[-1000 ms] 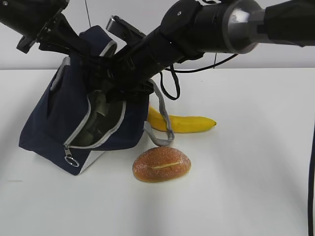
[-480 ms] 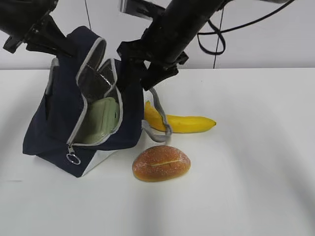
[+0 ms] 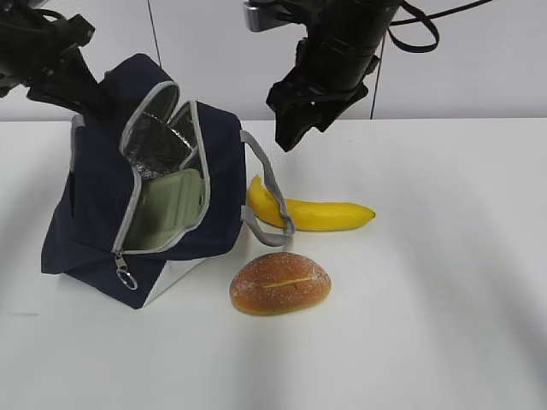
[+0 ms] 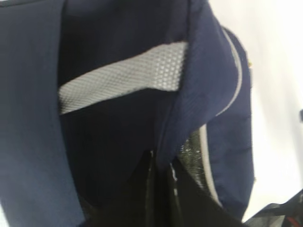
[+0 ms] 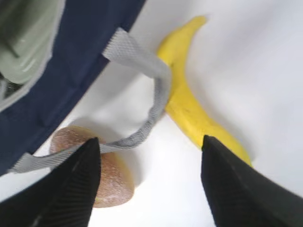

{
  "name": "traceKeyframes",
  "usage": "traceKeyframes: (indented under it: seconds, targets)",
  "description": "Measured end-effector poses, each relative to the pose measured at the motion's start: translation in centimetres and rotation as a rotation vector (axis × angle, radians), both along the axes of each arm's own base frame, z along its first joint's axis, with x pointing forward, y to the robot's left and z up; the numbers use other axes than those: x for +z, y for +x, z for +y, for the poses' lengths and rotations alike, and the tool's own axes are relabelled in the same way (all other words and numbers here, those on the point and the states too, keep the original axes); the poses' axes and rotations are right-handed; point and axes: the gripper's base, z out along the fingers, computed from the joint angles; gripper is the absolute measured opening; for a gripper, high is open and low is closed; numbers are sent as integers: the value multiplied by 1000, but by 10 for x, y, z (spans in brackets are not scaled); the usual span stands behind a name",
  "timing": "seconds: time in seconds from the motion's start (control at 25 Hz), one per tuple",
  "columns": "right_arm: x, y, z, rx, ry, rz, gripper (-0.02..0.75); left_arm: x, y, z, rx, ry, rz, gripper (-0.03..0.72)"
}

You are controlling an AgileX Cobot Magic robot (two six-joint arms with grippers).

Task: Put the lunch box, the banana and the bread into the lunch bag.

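We saw the lunch box (image 3: 173, 205) inside the lunch bag (image 3: 94, 213), whose rim the left end effector (image 4: 161, 163) pinched. The right end effector (image 5: 149, 182) hovered open above the banana (image 3: 320, 213); we judged grasping it came next.

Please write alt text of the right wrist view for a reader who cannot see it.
Two open black fingers hang above a yellow banana on a white table. A grey handle of the navy lunch bag crosses the banana, with the bread below.
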Motion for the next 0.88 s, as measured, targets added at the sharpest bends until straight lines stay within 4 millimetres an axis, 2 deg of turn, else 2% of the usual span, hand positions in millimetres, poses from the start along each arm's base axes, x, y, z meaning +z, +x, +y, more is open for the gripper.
traceKeyframes:
  seconds: [0.28,0.44,0.64,0.88]
  targets:
    - [-4,15,-33,-10,-33,-13,519,-3,0,5,3,71,4,-16]
    - [-12,17,-41,48,-61,-8,519,-3,0,5,3,71,4,-16]
    - [-45,24,-37,140,-99,43,519,0,1,6,24,5,9,-16]
    - [-81,33,-33,250,-123,81,519,4,4,23,94,-90,12,-16]
